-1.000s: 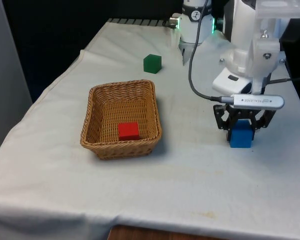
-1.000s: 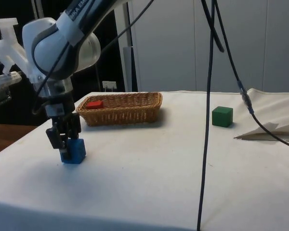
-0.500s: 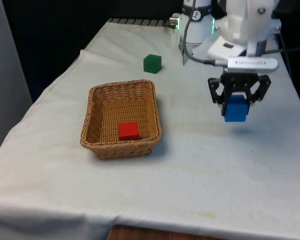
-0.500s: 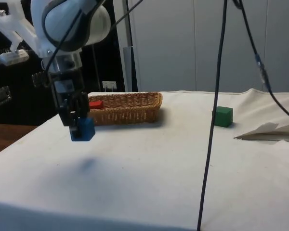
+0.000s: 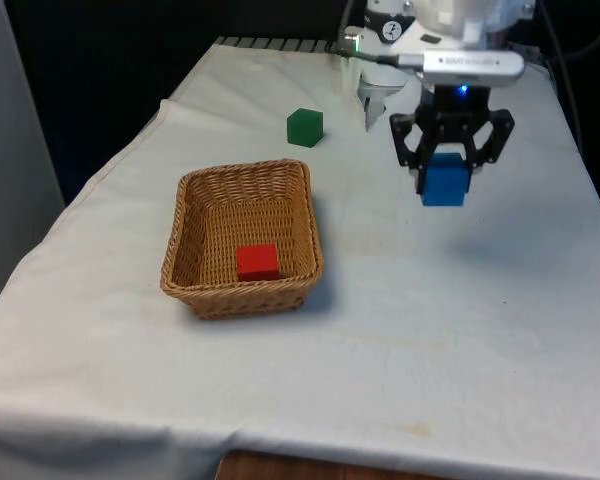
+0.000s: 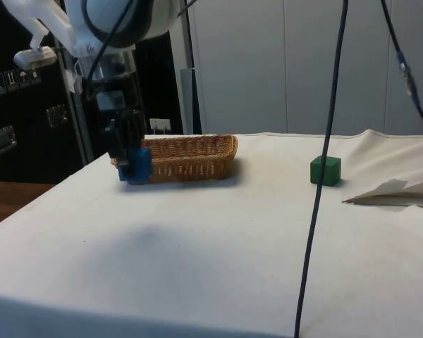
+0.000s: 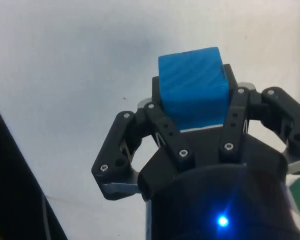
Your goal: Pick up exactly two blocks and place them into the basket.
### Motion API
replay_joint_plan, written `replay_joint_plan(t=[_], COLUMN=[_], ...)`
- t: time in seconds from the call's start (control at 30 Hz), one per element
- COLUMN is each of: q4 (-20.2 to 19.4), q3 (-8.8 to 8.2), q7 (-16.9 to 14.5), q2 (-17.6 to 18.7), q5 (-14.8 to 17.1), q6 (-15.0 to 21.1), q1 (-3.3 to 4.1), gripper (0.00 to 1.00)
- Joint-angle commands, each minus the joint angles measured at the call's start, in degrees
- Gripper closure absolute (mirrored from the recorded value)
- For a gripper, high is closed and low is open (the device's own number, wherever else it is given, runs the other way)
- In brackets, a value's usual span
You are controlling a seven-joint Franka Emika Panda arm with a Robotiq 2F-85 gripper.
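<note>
Blue block (image 5: pixel 443 180) clamped in hand (image 5: pixel 445 172), held above cloth; red block (image 5: pixel 257 262) in basket (image 5: pixel 185 222).

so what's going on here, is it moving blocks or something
Yes. The gripper is shut on a blue block and holds it in the air above the white cloth, off to the front view's right of the wicker basket. A red block already lies inside the basket. A green block sits on the cloth beyond the basket, untouched. So one block is in, and the blue one is not yet over the basket.
</note>
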Motion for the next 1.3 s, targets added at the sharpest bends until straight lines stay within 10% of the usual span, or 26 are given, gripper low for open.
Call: replay_joint_plan(t=[0.0,0.87,1.27], q4=[-0.97,-2.58,-2.92], q3=[-0.4,-4.47,-7.62], q7=[-0.29,-4.7,-10.08], q2=[-1.09,-4.58,-3.15], q5=[-0.63,-5.61,-4.98], q6=[0.69,-0.34,0.8], q1=[0.11,-0.23,-1.66], gripper=[0.99,0.99,0.99])
